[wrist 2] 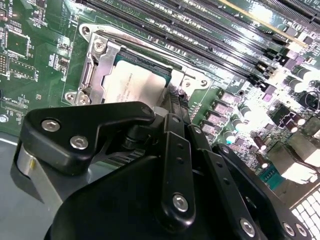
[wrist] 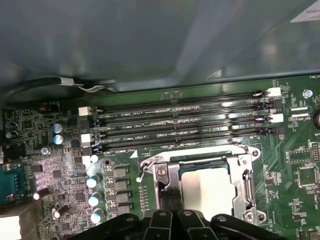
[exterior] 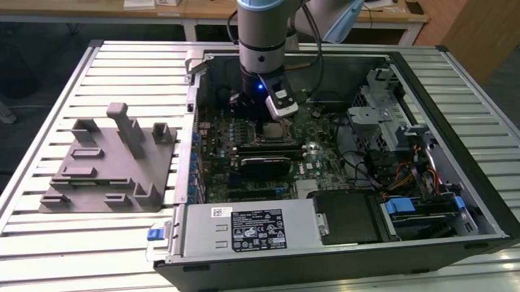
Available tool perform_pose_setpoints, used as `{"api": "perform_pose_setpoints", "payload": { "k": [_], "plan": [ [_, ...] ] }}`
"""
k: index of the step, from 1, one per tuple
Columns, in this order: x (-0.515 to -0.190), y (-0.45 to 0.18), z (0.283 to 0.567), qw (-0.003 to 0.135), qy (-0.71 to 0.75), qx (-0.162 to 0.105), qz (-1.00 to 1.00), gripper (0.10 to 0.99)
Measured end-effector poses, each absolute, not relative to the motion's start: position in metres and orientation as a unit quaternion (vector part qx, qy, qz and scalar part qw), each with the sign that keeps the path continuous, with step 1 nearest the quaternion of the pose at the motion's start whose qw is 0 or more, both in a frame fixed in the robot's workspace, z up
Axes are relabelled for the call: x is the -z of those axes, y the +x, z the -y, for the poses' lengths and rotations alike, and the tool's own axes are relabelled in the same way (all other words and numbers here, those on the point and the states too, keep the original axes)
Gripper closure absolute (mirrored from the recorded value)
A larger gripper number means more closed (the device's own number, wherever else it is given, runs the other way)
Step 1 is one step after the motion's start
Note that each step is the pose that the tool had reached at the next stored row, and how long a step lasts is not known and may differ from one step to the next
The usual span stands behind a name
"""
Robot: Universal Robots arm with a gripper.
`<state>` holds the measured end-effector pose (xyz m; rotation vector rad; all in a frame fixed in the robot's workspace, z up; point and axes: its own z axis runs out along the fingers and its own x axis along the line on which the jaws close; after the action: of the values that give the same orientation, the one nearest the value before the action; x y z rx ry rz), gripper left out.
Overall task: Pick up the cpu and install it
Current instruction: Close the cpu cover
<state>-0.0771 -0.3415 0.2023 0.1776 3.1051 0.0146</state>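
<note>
Two-fingered gripper (wrist: 170, 195) is pinched together, empty, its tip just beside the seated cpu (wrist: 207, 187).

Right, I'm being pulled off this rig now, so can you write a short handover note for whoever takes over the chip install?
Tool: low over the board inside the computer case, tip right beside the chip; shut and empty.
Chip: lying flat within the socket's metal frame on the board.
Done: chip is in the socket.
Left: whether it is fully seated and latched can't be confirmed.
</note>
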Motion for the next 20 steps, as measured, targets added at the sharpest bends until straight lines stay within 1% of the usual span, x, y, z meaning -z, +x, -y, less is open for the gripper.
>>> {"api": "perform_pose_setpoints", "payload": {
  "k": [7,13,20],
  "plan": [
    [-0.216,-0.077,0.342,0.016,0.057,-0.005,-0.998,0.98],
    [-0.216,-0.075,0.342,0.016,0.057,-0.005,-0.998,0.98],
    [-0.216,-0.054,0.342,0.016,0.057,-0.005,-0.998,0.98]
  ]
}}
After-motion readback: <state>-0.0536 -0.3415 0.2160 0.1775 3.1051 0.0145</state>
